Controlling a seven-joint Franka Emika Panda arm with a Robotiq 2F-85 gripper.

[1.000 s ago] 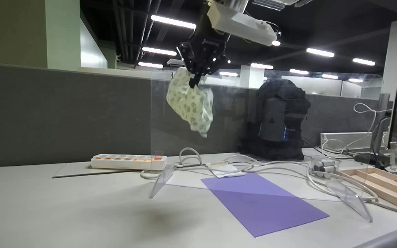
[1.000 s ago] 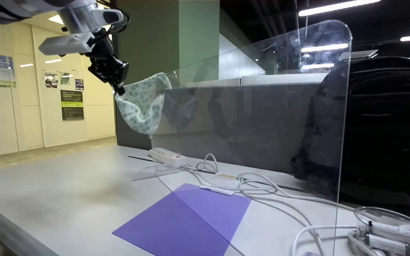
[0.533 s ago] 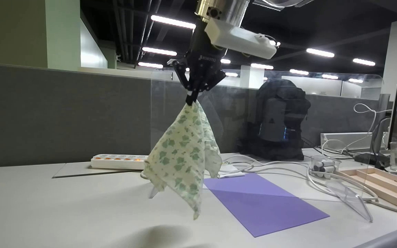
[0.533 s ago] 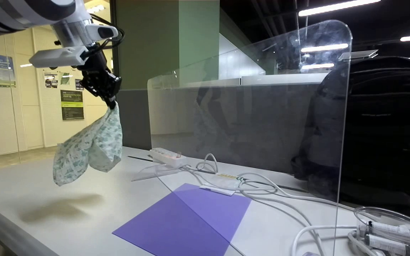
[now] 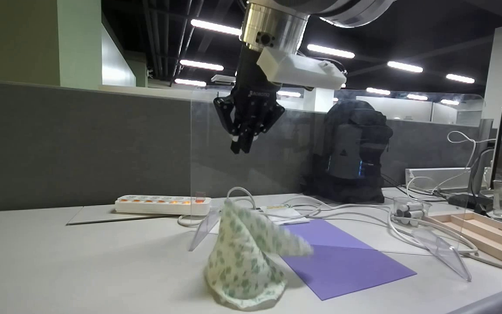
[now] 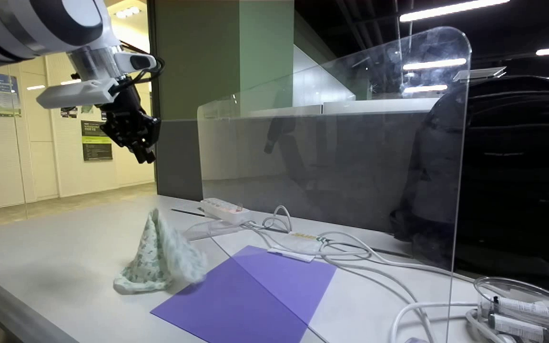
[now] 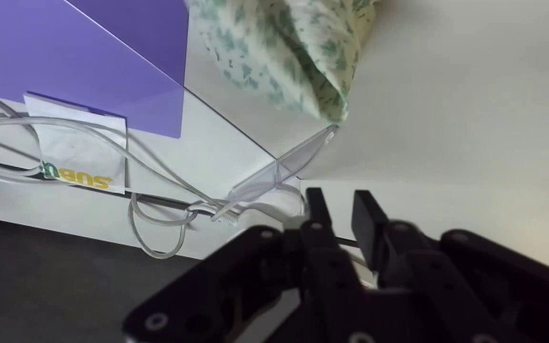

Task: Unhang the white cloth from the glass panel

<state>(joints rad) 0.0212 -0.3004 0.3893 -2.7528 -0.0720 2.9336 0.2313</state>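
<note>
The white cloth with green leaf print stands crumpled in a cone shape on the table, in front of the glass panel. One flap is blurred and extends over the purple sheet's edge. The cloth also shows in an exterior view and at the top of the wrist view. The clear panel stands upright with no cloth on it, also in an exterior view. My gripper is above the cloth and apart from it. In the wrist view its fingertips are parted with nothing between them.
A purple sheet lies under and in front of the panel. The panel's clear feet jut forward. Behind are a power strip, cables, a paper bag and a black backpack. A wooden tray is at the side.
The cloth came off the panel's top corner, hung from my gripper away from the panel, then was let go and dropped to the table. My gripper moved back, lower, and opened.
</note>
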